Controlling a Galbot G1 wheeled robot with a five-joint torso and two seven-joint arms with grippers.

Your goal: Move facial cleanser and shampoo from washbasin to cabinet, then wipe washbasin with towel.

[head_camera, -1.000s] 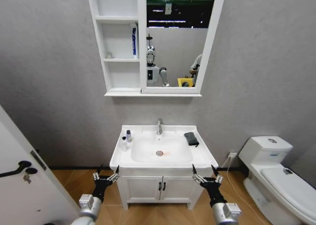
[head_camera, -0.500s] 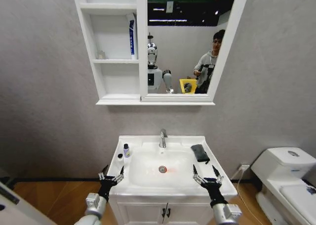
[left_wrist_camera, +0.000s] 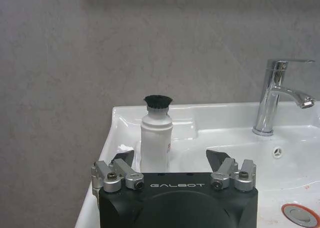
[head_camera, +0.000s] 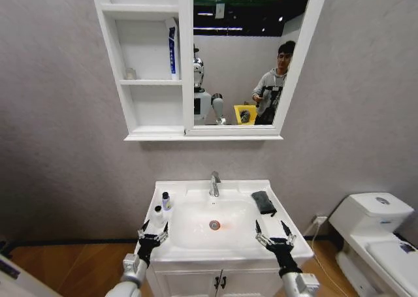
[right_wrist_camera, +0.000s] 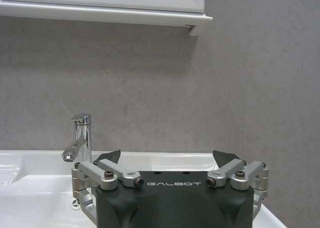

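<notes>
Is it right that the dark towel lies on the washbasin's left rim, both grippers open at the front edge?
No. In the head view, the towel lies on the washbasin's right rim. The left gripper and right gripper are open at the front edge.

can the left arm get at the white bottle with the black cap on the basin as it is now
Probably yes: the left end effector is open and the white bottle stands upright just ahead of it on the washbasin rim, nothing between them.

Head looks down; both wrists, close, share tap (left_wrist_camera: 272, 95).
</notes>
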